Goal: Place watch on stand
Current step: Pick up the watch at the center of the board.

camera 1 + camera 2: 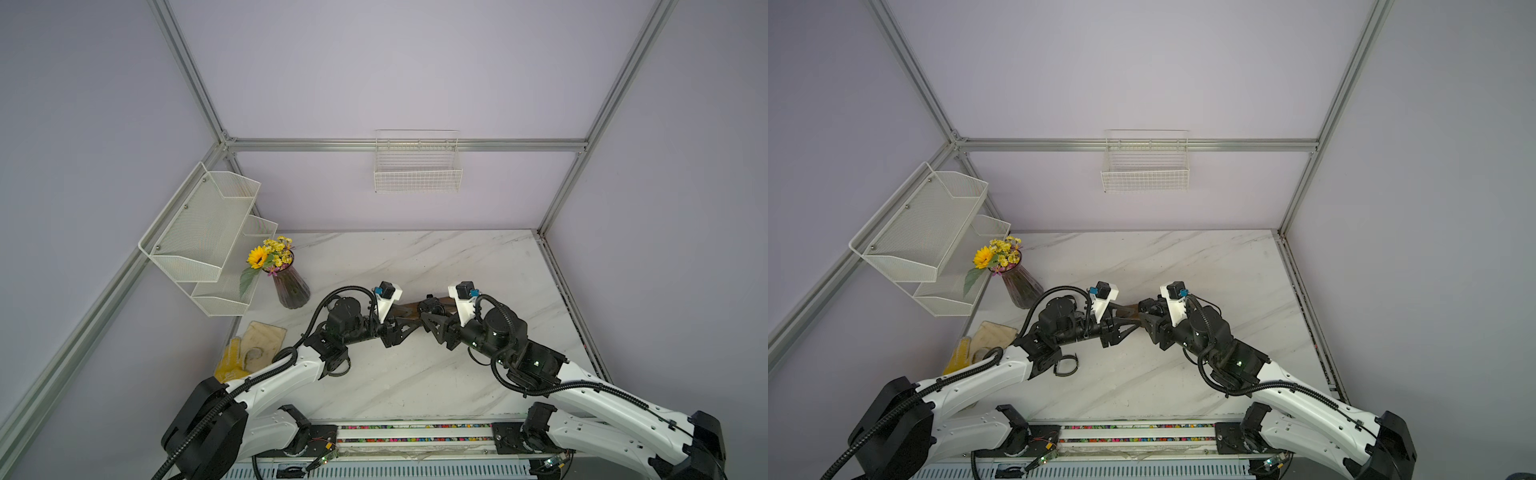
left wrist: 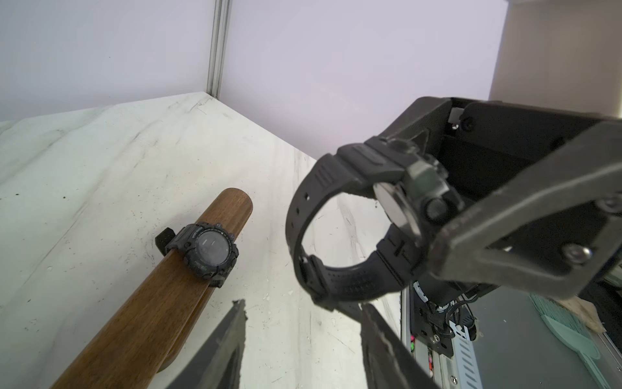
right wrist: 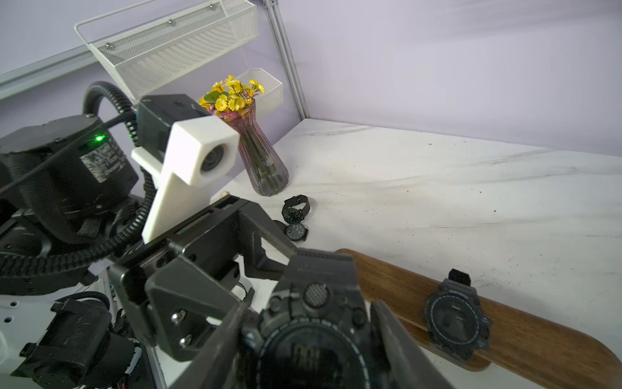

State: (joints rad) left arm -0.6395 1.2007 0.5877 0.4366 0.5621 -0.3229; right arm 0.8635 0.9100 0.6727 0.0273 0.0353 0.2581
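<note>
watch (image 3: 313, 340) in right hand (image 3: 308, 320) | dial text unreadable | stand (image 3: 538, 340) carries second watch (image 3: 456, 323)

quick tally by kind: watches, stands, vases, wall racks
watches: 4 (held watch, stand watch, two table watches); a black loop by the left arm may be a fifth
stand: 1
vase: 1
wall racks: 2 (mesh rack, wire basket)
total: 8
</note>
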